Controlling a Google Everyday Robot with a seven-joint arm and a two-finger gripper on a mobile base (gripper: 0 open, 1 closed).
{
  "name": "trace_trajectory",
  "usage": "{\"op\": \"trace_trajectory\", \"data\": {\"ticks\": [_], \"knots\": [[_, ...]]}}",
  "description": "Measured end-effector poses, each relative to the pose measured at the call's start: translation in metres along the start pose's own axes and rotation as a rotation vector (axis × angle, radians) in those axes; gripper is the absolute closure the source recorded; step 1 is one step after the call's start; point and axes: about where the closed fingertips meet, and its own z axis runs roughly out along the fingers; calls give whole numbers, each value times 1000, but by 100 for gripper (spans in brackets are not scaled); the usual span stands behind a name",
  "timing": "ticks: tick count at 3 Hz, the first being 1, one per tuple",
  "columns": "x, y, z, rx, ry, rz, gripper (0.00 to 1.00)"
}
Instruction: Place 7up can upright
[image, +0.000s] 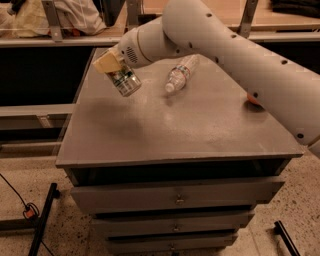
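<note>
A grey table (200, 135) is seen in a dim work room, and under its top a stack of closed drawers (175, 195) is fitted. The table stands on a speckled floor (75, 240), where a black metal leg (43, 220) is seen beside the left side of the drawers. Behind the back edge of the table a long shelf (280, 25) is placed, and a pale cloth (75, 17) is heaped on it near the back left corner.

A white arm (225, 50) is stretched in from the right side, over the right edge and across the back part of the table top. The gripper (114, 69) is found at its end, in the air above the back left corner. Its tan fingers (106, 62) are closed on the 7up can (125, 82), which is held by its upper end. The can is tilted, with its free shiny end turned down and toward the front right, and it is not touching the table. A soft shadow (107, 112) is cast on the table top below it, near the left edge.

A clear plastic bottle (181, 73) is laid on its side near the middle of the back edge, with its white cap pointed toward the front left. It is apart from the can. A small orange object (251, 99) is partly hidden under the arm near the right edge; what it is cannot be told.
</note>
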Motion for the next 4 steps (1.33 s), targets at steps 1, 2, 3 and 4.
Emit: {"op": "trace_trajectory", "data": {"ticks": [1,2,3,4], "knots": [[-2,-8,-6,-59,-161,9,100],[-4,0,-3,-78,-179,-30,100],[-4,-1,-3,-76,-175,-25,100],[-7,2,-9,-113,-266,11,100]]}}
